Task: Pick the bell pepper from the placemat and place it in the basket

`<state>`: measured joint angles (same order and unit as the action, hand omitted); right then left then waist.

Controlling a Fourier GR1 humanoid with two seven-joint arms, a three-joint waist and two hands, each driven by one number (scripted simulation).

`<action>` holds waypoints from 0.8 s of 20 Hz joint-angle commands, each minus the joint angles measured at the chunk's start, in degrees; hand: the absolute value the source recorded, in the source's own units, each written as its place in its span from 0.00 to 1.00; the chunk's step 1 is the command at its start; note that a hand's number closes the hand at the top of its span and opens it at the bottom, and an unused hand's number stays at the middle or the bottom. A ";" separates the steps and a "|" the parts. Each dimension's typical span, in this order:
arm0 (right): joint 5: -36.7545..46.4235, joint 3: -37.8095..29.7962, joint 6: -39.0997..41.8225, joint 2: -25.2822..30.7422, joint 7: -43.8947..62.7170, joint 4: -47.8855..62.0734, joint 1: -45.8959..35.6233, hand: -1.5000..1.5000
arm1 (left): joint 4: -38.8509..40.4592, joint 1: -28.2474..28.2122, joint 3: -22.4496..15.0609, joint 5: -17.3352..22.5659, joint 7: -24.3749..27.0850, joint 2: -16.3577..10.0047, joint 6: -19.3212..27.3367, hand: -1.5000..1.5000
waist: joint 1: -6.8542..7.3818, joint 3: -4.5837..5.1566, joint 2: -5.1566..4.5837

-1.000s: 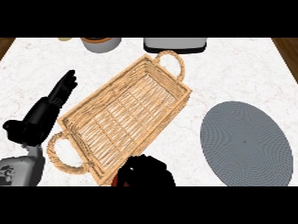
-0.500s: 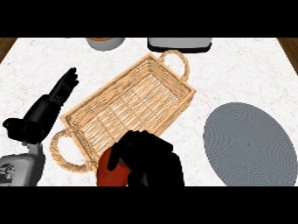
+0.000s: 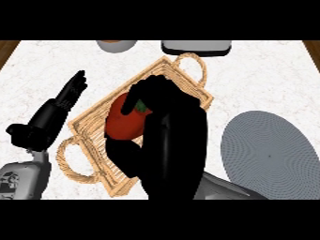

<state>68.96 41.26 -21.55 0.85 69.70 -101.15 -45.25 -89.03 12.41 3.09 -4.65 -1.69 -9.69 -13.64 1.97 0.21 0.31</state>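
Right hand [image 3: 166, 136] curled around the red bell pepper [image 3: 124, 124] over the wicker basket [image 3: 92, 133] at mid-frame.
The hand comes in from the lower edge, its dark fingers wrapped over the right side of the pepper, whose green stem shows just beside them. The pepper lies within the basket's outline; whether it touches the weave cannot be told. The basket sits slantwise on the white marbled desk [image 3: 273, 75], one loop handle at lower left, the other at the upper middle. The round grey placemat [image 3: 273, 150] lies at the right of the frame, apart from the basket. The left hand [image 3: 62, 101] rests at the left, fingers straight, holding nothing. A bowl [image 3: 116, 45] and a grey appliance [image 3: 197, 47] sit along the top edge.
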 commanded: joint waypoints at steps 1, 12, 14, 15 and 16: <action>-1.68 -5.27 0.67 -0.80 13.77 5.29 -7.06 1.00 | -0.56 -1.02 -0.31 0.13 0.85 0.02 -0.53 0.50 | 0.35 -0.04 -0.13; -6.18 -9.52 -6.69 -0.82 4.04 14.17 -3.23 1.00 | 0.62 -1.15 0.82 -0.18 1.95 -0.34 -0.08 0.50 | -1.27 -0.18 -0.39; -5.42 -11.03 -8.33 -0.82 0.16 17.30 -2.51 1.00 | 0.53 -1.51 1.05 0.02 2.51 -0.17 0.01 0.50 | -1.30 -0.19 -0.41; -5.50 -13.65 -8.76 -0.82 -4.77 17.13 -0.77 1.00 | 1.90 -1.08 1.01 -0.85 2.64 1.25 2.02 0.50 | -1.70 -0.20 -0.43; -4.22 -12.96 -12.52 -0.82 -3.71 22.50 -2.76 1.00 | 2.06 -0.49 1.51 0.04 2.33 -0.16 0.24 0.50 | -1.20 -0.19 -0.52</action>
<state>63.68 30.46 -27.29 0.42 63.10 -84.92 -47.63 -88.20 11.54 4.06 -4.89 0.09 -9.51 -12.99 0.80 0.03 -0.08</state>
